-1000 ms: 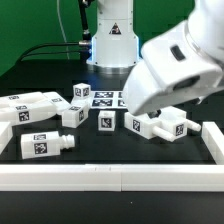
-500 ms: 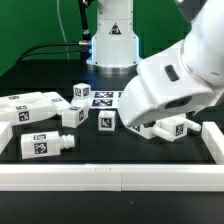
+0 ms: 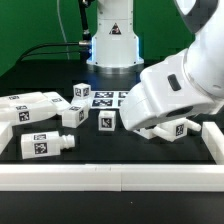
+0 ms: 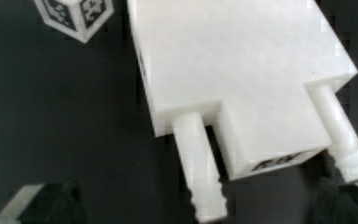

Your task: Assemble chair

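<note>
Wrist view: the hand (image 4: 202, 205) stands wide open and holds nothing. Its dark fingertips (image 4: 37, 204) sit on either side of the pegged end of a white plastic slab with two round pegs (image 4: 229, 70), clear of it. A small block between the pegs carries a black-and-white square tag, seen at too steep an angle to read. A white tagged cube (image 4: 78, 18) lies just beside one corner of the slab on the black bench (image 4: 34, 110).

Exterior view: the white robot arm (image 3: 175, 85) hides the hand at the exterior view's right; a tagged end of the slab shows beneath it. To the exterior view's left lie a long white tagged block (image 3: 25, 105) and a white pegged leg (image 3: 45, 143). The marker board (image 3: 105, 98) lies farther back. A white border rail (image 3: 100, 178) runs along the near edge. The tags show square patterns only.
</note>
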Robot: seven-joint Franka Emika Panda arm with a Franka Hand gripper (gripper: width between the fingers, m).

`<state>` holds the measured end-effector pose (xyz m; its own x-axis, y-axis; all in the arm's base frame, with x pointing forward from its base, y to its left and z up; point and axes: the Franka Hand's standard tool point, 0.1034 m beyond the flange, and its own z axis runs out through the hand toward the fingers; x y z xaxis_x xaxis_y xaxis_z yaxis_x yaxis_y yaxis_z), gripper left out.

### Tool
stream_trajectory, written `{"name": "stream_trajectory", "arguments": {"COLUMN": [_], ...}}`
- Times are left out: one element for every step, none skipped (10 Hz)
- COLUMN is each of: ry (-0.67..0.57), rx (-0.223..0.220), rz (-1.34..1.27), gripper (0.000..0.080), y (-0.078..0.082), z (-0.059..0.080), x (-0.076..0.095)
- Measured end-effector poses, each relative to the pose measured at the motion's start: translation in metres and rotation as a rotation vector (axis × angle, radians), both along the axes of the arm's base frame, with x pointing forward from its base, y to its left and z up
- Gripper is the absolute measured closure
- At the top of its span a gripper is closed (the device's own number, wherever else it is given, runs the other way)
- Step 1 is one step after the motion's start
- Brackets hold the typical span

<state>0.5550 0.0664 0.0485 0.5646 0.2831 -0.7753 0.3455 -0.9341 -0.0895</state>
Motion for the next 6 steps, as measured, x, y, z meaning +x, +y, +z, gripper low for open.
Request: {"name": "stream_trajectory", "arguments": {"ry": [0.061,0.041,0.024,0.013,0.004,0.011], "rx": [-0.016,-0.01,-0.005,-0.002,0.001,-0.002], "rz": [-0.008,-0.007,-0.005,-0.002,0.002,-0.001], "gripper": [0.015,0.015,0.015,0.015,0.015,0.015], "y": [0.001,0.003,0.003,0.003,0.003,0.001], "z": [-0.002,-0.005,-0.003,-0.002,-0.002,-0.007], "x": [0.003,0.009,0.01,0.007,0.002,-0.002]}}
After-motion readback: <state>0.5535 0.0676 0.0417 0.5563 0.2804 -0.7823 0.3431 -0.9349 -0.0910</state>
